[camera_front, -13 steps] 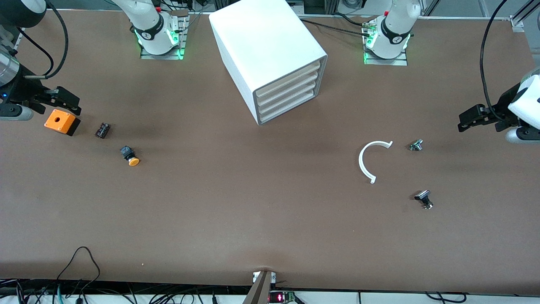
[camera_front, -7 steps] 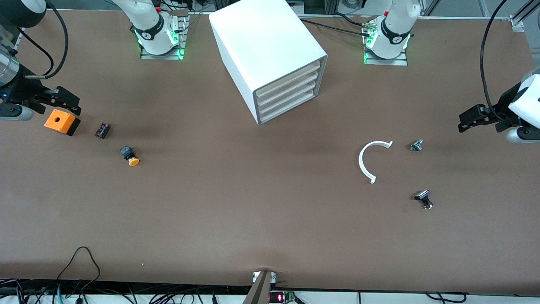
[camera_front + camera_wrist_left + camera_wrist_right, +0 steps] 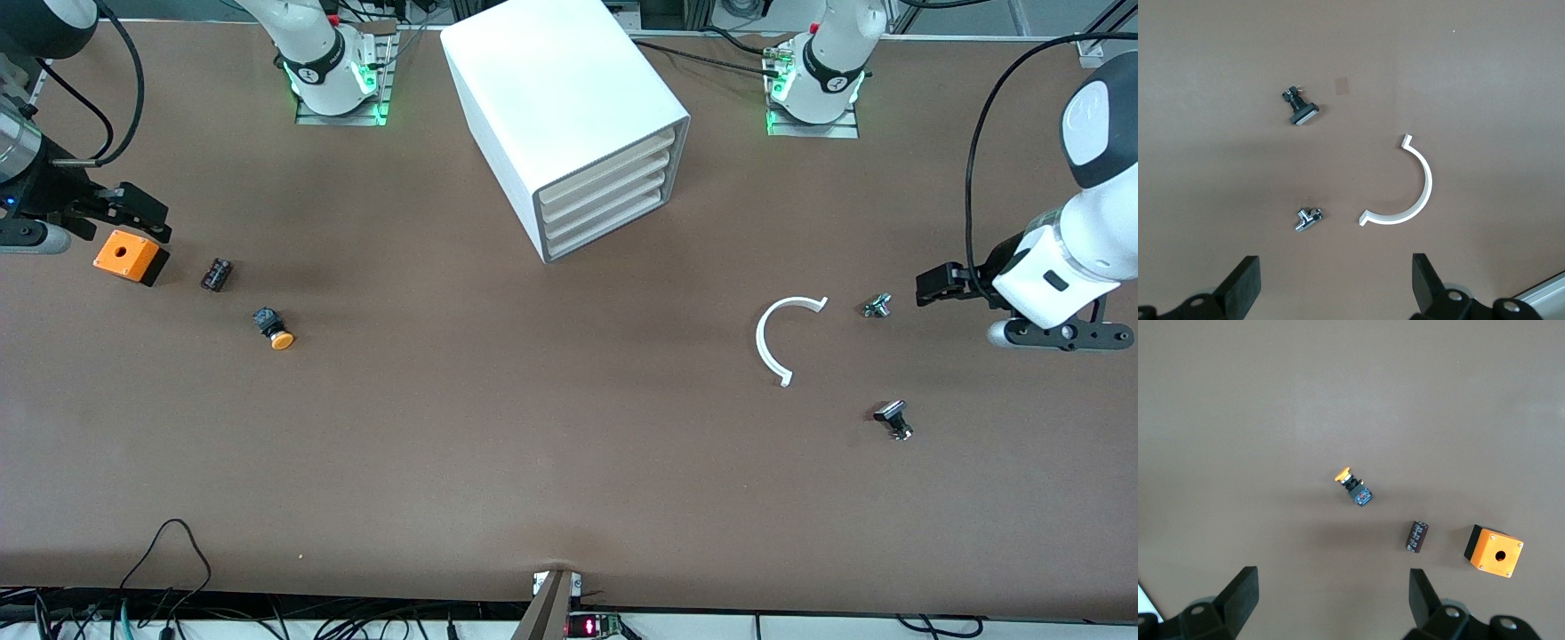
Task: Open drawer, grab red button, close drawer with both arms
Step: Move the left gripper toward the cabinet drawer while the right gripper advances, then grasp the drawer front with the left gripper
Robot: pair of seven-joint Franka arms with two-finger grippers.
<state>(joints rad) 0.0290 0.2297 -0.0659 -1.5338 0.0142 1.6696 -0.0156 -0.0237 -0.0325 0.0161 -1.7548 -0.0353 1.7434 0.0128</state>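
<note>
The white cabinet (image 3: 569, 107) stands at the middle of the table between the arm bases. Its four cream-fronted drawers (image 3: 605, 200) are all shut. The red-capped button is not in view. My left gripper (image 3: 935, 286) is open and empty over the table at the left arm's end, beside a small metal fitting (image 3: 877, 306). In the left wrist view the left gripper (image 3: 1335, 293) has its fingers wide apart, with a white C-shaped piece, the fitting and a black part just ahead of them. My right gripper (image 3: 133, 212) is open and empty over the orange box (image 3: 131, 256). The right wrist view shows it (image 3: 1331, 603) spread wide.
An orange-capped button (image 3: 276, 331) (image 3: 1353, 487) and a small dark component (image 3: 216, 274) (image 3: 1417, 537) lie near the orange box (image 3: 1493, 551). A white C-shaped piece (image 3: 782, 338) (image 3: 1405, 193), the fitting (image 3: 1308, 219) and a black part (image 3: 893, 420) (image 3: 1301, 110) lie at the left arm's end.
The left arm has swung in toward the table's middle, bringing its gripper close to the small metal fitting. The right arm has not moved.
</note>
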